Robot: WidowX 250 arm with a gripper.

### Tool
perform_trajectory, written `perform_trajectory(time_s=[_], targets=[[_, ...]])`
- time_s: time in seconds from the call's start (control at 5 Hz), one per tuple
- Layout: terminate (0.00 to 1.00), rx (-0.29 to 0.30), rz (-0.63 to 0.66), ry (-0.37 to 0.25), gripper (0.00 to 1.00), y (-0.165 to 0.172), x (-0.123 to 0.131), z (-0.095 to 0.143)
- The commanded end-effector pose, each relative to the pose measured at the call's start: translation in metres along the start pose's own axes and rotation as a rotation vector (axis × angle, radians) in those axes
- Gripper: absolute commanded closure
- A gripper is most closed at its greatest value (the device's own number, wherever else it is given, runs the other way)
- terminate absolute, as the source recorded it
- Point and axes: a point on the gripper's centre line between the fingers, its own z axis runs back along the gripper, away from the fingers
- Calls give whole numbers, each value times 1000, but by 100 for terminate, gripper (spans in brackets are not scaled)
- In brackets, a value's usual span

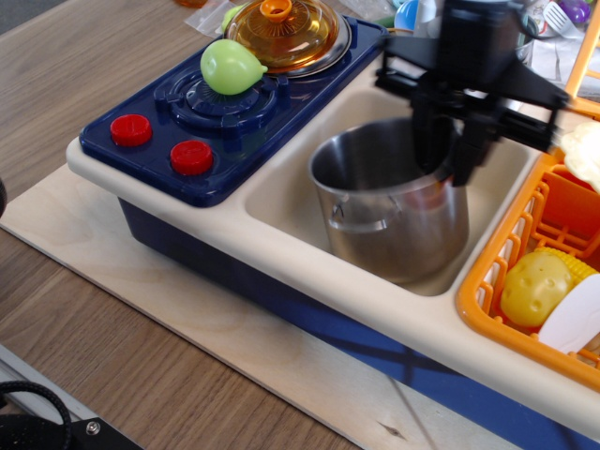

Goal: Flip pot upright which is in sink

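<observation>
My gripper (450, 159) hangs over the right side of the sink (281, 192). My two black fingers (427, 141) point straight down. One goes inside the pot (389, 211) and the other sits just outside it, so the right part of the rim is between my jaws. They look closed on that rim (the gap is too dark for me to be sure they squeeze it).

The pot is right under me, in the sink. It stands up with its open mouth facing up. It is big and shiny, and it fills most of the right half of the sink. A small wire handle (354, 223) sticks out on the side away from my jaws, toward the front left.

Far to the left of my jaws is the blue stove (216, 112). It has two red knobs (191, 157) at the front and a green pear (231, 67) on the burner. Behind the pear is an amber lid (286, 33) with an orange knob.

Close on the right of my jaws is the orange rack (506, 267). A yellow ball thing (536, 286) sits in it.
</observation>
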Motion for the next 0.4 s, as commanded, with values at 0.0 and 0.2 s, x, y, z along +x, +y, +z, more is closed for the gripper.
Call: perform_trajectory(time_s=[0.0, 0.2], targets=[[0, 26, -16, -7, 0, 6, 8, 16], [100, 26, -16, -7, 0, 6, 8, 16]])
